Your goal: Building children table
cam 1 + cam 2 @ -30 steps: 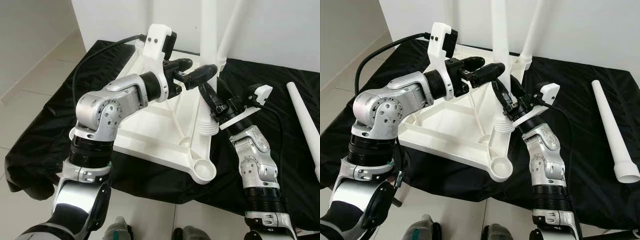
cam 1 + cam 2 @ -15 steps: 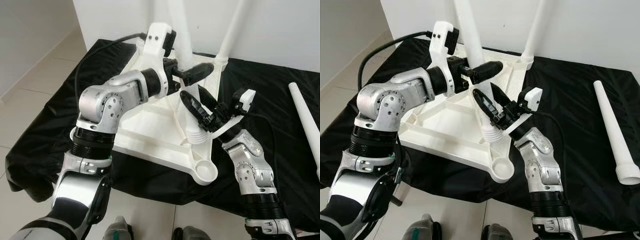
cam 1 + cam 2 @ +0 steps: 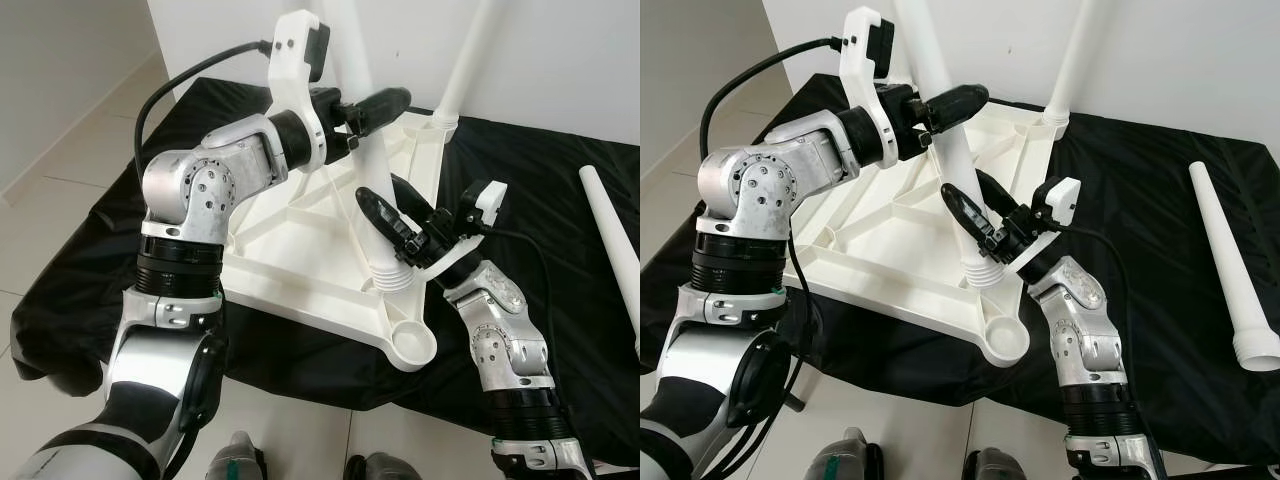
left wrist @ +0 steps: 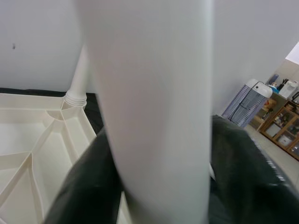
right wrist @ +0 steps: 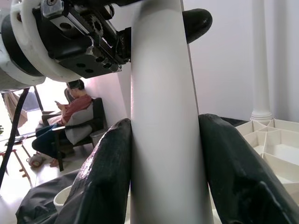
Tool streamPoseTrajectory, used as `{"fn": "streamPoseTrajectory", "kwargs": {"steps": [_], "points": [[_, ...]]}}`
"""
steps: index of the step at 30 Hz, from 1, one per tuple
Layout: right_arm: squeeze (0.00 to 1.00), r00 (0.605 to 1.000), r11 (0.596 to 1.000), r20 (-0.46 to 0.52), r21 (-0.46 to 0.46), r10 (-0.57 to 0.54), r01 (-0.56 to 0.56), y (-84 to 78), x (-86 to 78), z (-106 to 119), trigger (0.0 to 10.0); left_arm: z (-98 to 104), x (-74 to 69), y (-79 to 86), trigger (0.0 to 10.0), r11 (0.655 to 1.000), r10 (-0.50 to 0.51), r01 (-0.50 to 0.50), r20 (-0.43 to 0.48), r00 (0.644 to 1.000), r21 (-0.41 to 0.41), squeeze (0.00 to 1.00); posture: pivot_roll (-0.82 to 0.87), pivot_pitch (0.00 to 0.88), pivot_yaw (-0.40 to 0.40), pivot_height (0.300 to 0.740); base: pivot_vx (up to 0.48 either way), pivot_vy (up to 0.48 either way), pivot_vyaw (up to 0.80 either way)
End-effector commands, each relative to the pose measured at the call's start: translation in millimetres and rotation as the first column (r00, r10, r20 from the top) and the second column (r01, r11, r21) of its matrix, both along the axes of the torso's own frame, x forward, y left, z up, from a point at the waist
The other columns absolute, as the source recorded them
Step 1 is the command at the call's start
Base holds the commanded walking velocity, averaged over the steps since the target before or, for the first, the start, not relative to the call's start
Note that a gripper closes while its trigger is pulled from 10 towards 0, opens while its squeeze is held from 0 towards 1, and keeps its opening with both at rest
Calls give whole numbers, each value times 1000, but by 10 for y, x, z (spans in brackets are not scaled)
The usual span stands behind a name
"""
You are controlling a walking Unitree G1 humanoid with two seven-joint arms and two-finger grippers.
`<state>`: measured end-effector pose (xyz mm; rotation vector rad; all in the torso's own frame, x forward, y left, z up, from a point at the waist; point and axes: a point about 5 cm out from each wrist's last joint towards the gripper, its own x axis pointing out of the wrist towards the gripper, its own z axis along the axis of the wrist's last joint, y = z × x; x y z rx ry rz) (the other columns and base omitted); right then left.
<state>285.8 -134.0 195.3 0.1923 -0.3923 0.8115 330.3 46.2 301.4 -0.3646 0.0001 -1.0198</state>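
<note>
The white tabletop lies upside down on a black cloth. A white table leg leans over it, top toward my left, its ribbed end down near the front corner. Just ahead of that end is a round corner socket. My left gripper is shut on the leg high up. Lower down, close above the ribbed end, my right gripper is shut on the same leg. Both wrist views show the leg pressed between black fingers.
A second leg stands upright in the far corner of the tabletop. A loose leg lies on the cloth at the right. A white wall is close behind. A person sits in a chair in the background.
The held leg has gone from upright to leaning, its top swinging left. My left gripper rose and moved left with it; my right gripper shifted slightly left near the base.
</note>
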Motion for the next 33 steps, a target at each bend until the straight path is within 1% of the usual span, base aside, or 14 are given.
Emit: {"fn": "streamPoseTrajectory", "kwargs": {"steps": [1,11,13,14,15,16,17,23,25,26,27,28,29,33], "points": [[0,1000,1000,-21,-11,-13,13,-13,8,-36,10000,50,-80,-53,0,999,-47,47,30,998,-8,0,3,2,-6,740,0,0,0],[0,998,999,-47,-29,-33,32,-36,30,-46,10000,80,-115,-73,0,999,-48,47,71,996,19,0,5,8,-12,740,0,0,0],[0,997,998,-57,-42,-44,42,-44,42,-52,10000,77,-113,-78,0,998,-31,27,95,995,49,0,3,10,-15,740,0,0,0],[0,995,996,-73,-63,-72,67,-66,67,-60,10000,64,-113,-95,1843,995,-15,1,133,991,101,0,2,14,-19,740,0,0,0],[0,995,996,-73,-63,-72,67,-66,67,-60,10000,64,-113,-95,1843,995,-15,1,133,991,101,0,2,14,-19,740,0,0,0],[71,990,991,-97,-95,-105,96,-105,105,-70,10000,66,-124,-115,10000,992,-11,-10,160,987,126,0,-1,17,-21,740,0,0,0],[1000,985,986,-109,-118,-132,119,-145,135,-63,10000,75,-137,-132,10000,989,-6,-21,184,983,146,0,-2,21,-26,740,0,0,0],[1000,980,968,-101,-201,-171,148,-202,159,-11,10000,141,-190,-163,10000,987,-10,-27,234,972,158,0,-1,24,-31,740,0,0,0],[965,976,950,-104,-270,-189,156,-223,183,8,10000,190,-227,-185,10000,985,-20,-27,271,962,168,0,0,27,-38,740,0,0,0],[678,977,940,-101,-306,-190,151,-232,194,21,10000,209,-243,-197,10000,984,-25,-26,286,958,175,0,1,27,-40,740,0,0,0],[678,977,940,-101,-306,-190,151,-232,194,21,10000,209,-243,-197,10000,984,-25,-26,286,958,175,0,1,27,-40,740,0,0,0],[463,978,931,-97,-337,-183,141,-236,200,35,10000,220,-253,-207,10000,983,-30,-26,297,954,182,0,1,27,-40,740,0,0,0],[0,983,917,-87,-379,-165,120,-233,198,52,10000,231,-260,-215,10000,982,-31,-28,308,951,188,0,1,27,-40,740,0,0,0],[0,991,892,-65,-445,-115,74,-213,179,90,10000,247,-275,-235,10000,980,-36,-32,331,943,198,0,0,25,-42,740,0,0,0]]}}
